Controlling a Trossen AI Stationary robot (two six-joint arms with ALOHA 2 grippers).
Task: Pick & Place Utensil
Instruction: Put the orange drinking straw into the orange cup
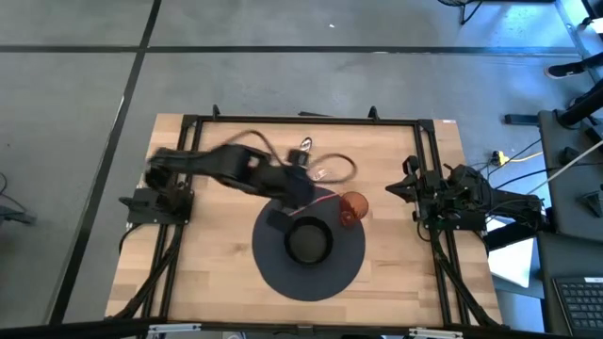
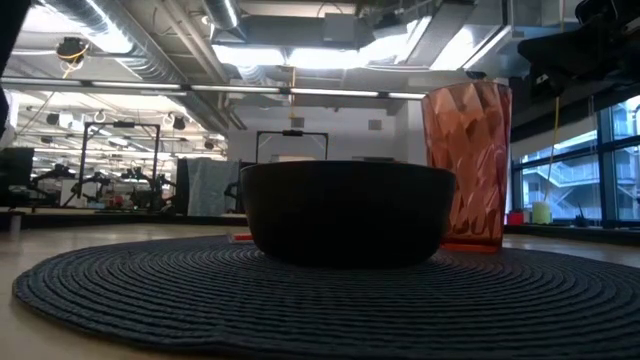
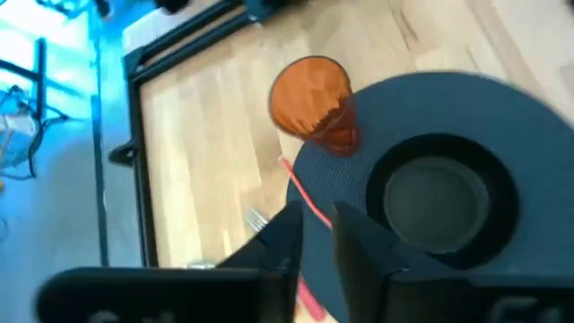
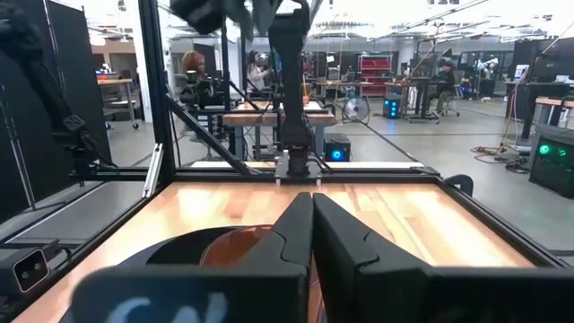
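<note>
A thin red utensil lies with one end on the far rim of a round dark placemat, its length running toward an orange tumbler that stands at the mat's far right rim. In the low view a short red strip of the utensil shows behind the mat. A black bowl sits at the mat's middle. My left gripper moves high over the mat's far rim. My right gripper waits shut at the table's right edge.
A small pale object lies on the wood beyond the mat. Something silver rests on the wood beside the red utensil. Black frame rails border the table. Bare wood shows left and right of the mat.
</note>
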